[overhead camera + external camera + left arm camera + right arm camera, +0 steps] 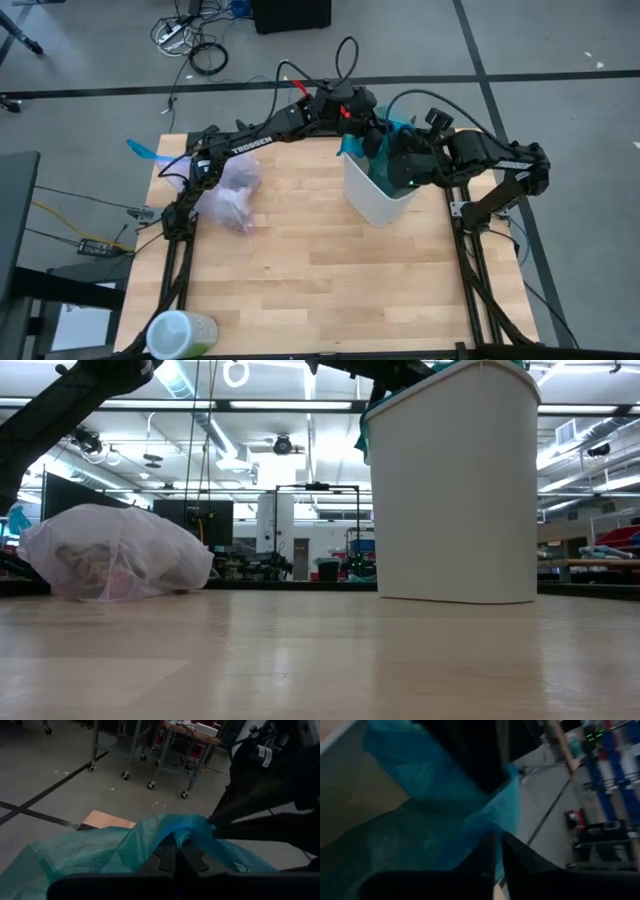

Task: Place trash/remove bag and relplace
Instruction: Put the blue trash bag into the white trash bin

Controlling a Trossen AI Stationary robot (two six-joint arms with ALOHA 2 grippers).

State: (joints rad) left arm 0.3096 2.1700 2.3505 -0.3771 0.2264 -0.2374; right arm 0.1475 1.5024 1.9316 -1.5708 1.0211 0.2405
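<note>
A white bin (378,198) (455,490) stands upright on the table's far right part. A see-through teal-green plastic bag (352,146) (100,852) (420,835) is bunched over the bin's far rim. Both grippers are above that rim: the left gripper (368,130) (178,845) and the right gripper (396,152) (497,847) are each shut on the teal bag. The pale pink-lavender bag (232,195) (115,555) lies on its side on the table's left part, untouched. Crumpled scraps of trash show faintly through its film. My left gripper pinches a gathered fold of the teal bag (181,831) between its two fingers; the plastic is drawn up into a peak there and spreads out slack below. My right gripper pinches a bunched edge of the teal bag (504,820) between its two fingers, above the bin's far rim; the film hangs slack below.
A white-and-green roll (180,335) lies at the table's near left corner. Bare wood lies between the bin and the near edge. The left arm (250,145) reaches across the far edge above the pink bag. Carts and cables show on the floor beyond.
</note>
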